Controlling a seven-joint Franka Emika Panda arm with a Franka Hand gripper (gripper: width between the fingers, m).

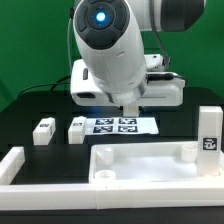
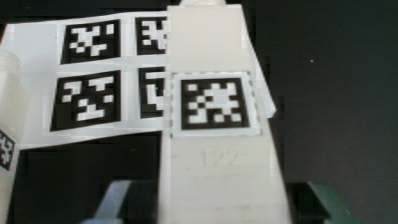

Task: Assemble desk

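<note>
The rimmed desk panel [image 1: 150, 170] was located nearest, in front of the marker board [image 1: 118, 125]. One leg block [image 1: 42, 131] and a second leg block [image 1: 76, 129] were laid on the black tabletop [image 1: 25, 112] beside the board, at the exterior view's left. An upright leg [image 1: 208, 140] was stood well to the board's right. Over the board, the gripper [image 2: 214, 205] was clamped on a long leg [image 2: 214, 130]. The parts are judged light, stiff and smooth, so opposite flat faces should be gripped. Only square tags were printed, and a faint embossed mark could not be read.
</note>
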